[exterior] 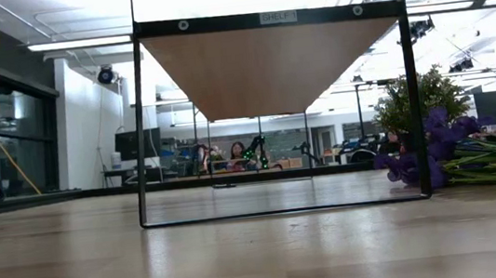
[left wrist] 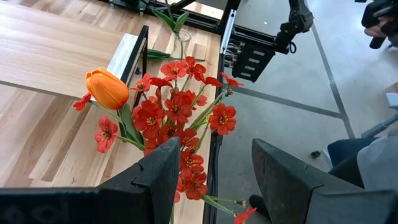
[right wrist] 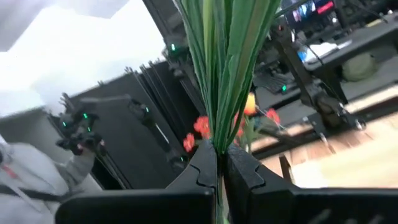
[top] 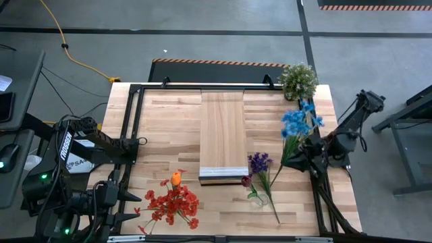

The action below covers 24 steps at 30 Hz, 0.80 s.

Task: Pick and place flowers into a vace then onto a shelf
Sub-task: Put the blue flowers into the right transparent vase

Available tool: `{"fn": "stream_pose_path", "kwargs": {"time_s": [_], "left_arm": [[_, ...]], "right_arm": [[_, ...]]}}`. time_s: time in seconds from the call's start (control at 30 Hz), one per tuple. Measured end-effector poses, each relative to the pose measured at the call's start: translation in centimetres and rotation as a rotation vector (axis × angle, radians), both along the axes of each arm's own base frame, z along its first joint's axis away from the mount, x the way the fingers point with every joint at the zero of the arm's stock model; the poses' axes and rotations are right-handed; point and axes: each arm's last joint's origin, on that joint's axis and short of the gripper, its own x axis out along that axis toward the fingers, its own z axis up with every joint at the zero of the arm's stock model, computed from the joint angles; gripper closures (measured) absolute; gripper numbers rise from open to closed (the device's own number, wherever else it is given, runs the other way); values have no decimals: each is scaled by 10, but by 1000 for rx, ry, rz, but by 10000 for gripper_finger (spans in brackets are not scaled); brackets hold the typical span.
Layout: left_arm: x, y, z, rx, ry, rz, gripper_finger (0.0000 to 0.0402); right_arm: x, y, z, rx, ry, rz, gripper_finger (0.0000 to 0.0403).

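Observation:
My right gripper (top: 298,154) is at the table's right side, shut on the green stems of the blue flowers (top: 301,122). My left gripper (left wrist: 214,169) is open at the near left. The red flowers (left wrist: 177,118) and an orange tulip (left wrist: 107,88) stand upright just ahead of its fingers. Purple flowers (top: 260,163) and a dark maroon head (top: 246,181) lie on the table near a clear glass vase (top: 256,197). The light-wood shelf (top: 223,128) stands raised at mid table. My right gripper pinches the blue flowers' bundle of green stems and long leaves (right wrist: 219,140) between its two fingers (right wrist: 204,169). It reaches in from the table's right side. The blue heads (top: 297,120) point toward the far edge.
A bushy pale-green potted plant (top: 298,79) stands at the far right corner. A black frame (exterior: 264,20) carries the shelf above the tabletop. People sit in the room beyond the table (exterior: 236,152), and a person's clothing (left wrist: 373,162) shows near the left arm.

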Motion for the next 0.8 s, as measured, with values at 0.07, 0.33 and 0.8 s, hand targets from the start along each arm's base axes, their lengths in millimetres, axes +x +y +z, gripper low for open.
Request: {"fn": "stream_pose_path", "kwargs": {"time_s": [0.07,0.33,0.8], "left_arm": [[0,0,0,0,-1,0,169],[0,0,0,2,-4,2,169],[0,0,0,7,-3,1,169]], "right_arm": [[-1,7,-4,-7,28,-3,403],[-7,32,-17,21,125,-63,403],[-3,64,-39,36,187,-144,403]]}}
